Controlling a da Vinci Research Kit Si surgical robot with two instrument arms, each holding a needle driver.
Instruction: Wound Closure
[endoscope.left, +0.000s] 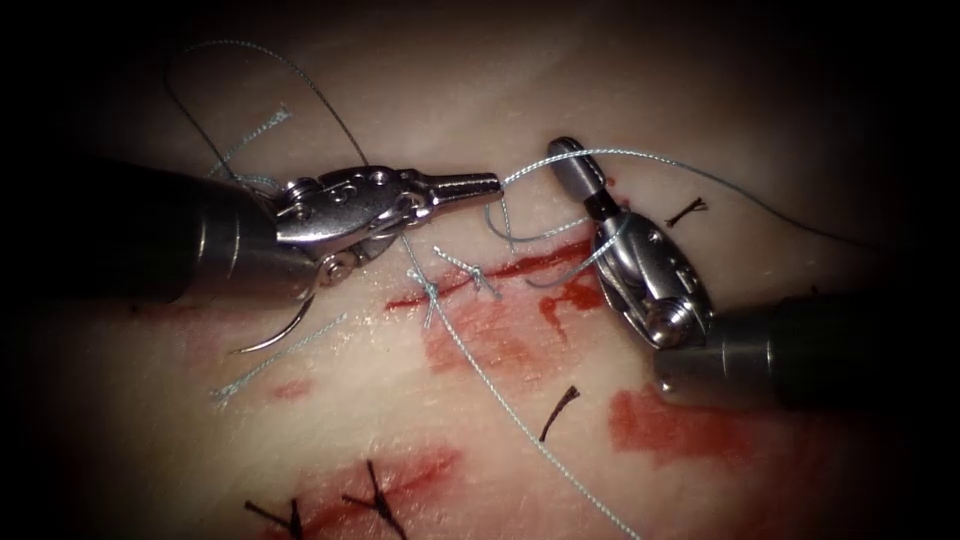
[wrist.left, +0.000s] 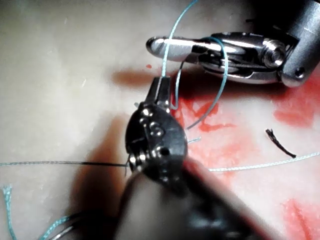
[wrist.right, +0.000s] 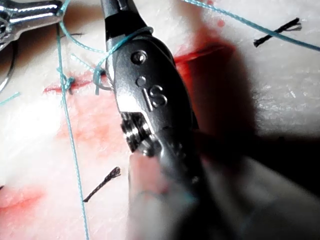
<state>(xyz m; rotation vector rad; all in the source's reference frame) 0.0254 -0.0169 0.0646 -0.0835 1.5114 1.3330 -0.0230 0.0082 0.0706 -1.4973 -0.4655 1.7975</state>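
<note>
While the left tool (endoscope.left: 478, 184) is reaching in from the picture's left with its jaws closed on the pale blue thread (endoscope.left: 520, 415), the right tool (endoscope.left: 566, 158) is lying across the cut (endoscope.left: 500, 272) from the right, its jaws closed together and gripping nothing that can be made out. Thread is wrapping in a loop around the right tool's jaws and neck (the right wrist view is showing the strand crossing just above the wrist joint). From the left tool's tip the thread is running over the right tool's tip and off toward the right edge of the endoscope view; another length is trailing down from the knotted stitches (endoscope.left: 455, 275) on the cut toward the bottom edge.

The curved needle (endoscope.left: 280, 330) is lying free on the tissue (endoscope.left: 420, 90), left of the cut, just below the left tool's wrist, held by neither tool and not in the tissue.

Stamped on each tool's wrist body, the letters "IS" (wrist.right: 154, 96) are reading clearly in the right wrist view, and appearing upside down in the left wrist view. Red fluid (endoscope.left: 680, 425) is staining the tissue around and below the cut, and short dark thread ends (endoscope.left: 560, 410) are lying nearby.
</note>
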